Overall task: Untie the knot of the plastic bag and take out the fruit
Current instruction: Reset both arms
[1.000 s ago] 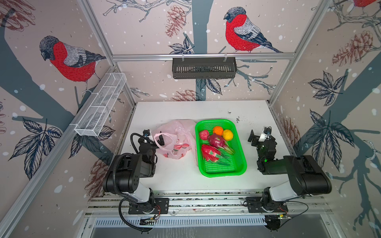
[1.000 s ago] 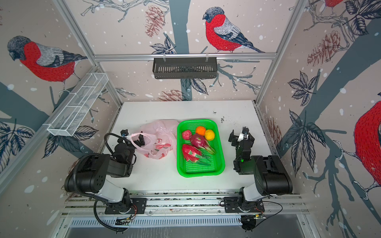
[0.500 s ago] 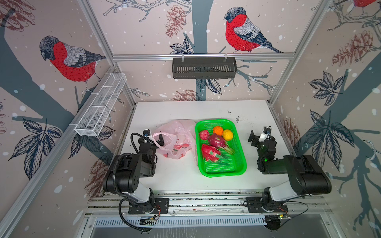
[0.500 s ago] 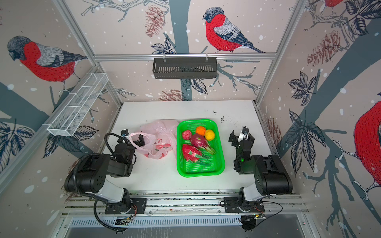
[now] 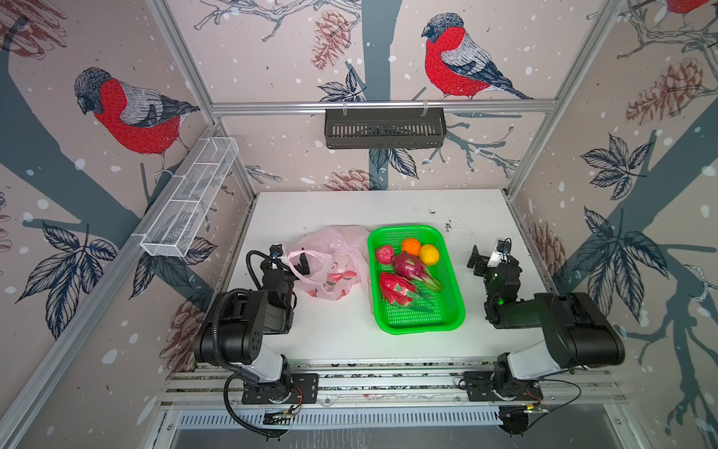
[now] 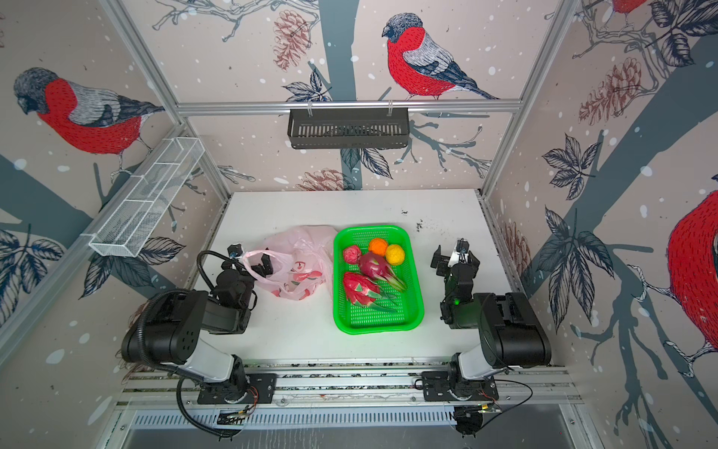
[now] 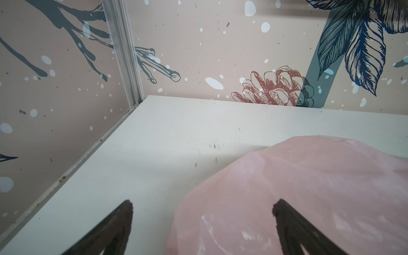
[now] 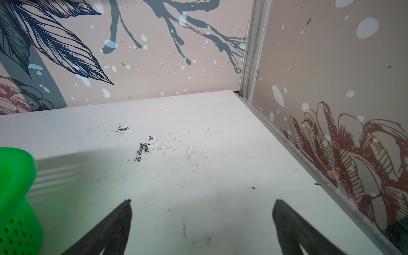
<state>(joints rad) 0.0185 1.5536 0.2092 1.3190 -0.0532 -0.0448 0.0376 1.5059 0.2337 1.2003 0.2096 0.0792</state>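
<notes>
Mid-frame in both top views, all fruit (image 5: 396, 289) sits in basket (image 5: 419, 315); bag (image 5: 330, 272) limp just left, no knot seen. L jaws, R jaws spread wide, gripping nothing. Task looks done.

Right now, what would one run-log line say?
left gripper: open, at pale pink plastic bag | right gripper: open, empty | five fruit: in green perforated basket

No visible change since a second ago: left end effector (image 5: 290, 258), right end effector (image 5: 490, 254), plastic bag (image 5: 334, 252) and fruit (image 5: 404, 264) sit unmoved.
</notes>
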